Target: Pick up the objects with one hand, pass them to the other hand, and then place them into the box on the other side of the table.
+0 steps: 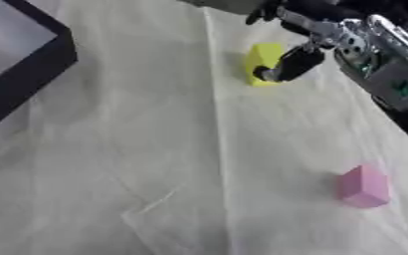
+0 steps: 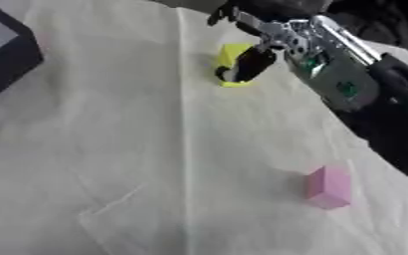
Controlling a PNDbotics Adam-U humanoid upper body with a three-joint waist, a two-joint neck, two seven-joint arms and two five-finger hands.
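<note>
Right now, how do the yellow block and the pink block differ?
Colour: the yellow block is yellow, the pink block pink. Place: the yellow block lies at the far side of the cloth, the pink block nearer the camera and further right. Contact: the right hand is at the yellow block, a dark finger in front of it; nothing touches the pink block. Both are small blocks resting on the same pale cloth.

creased cream tablecloth (image 1: 112, 149), soft even light

Yellow block (image 1: 261, 62), pink block (image 1: 362, 187), cream cloth (image 1: 155, 149), black-rimmed box (image 1: 33, 64), black/silver right hand (image 1: 329, 40).
</note>
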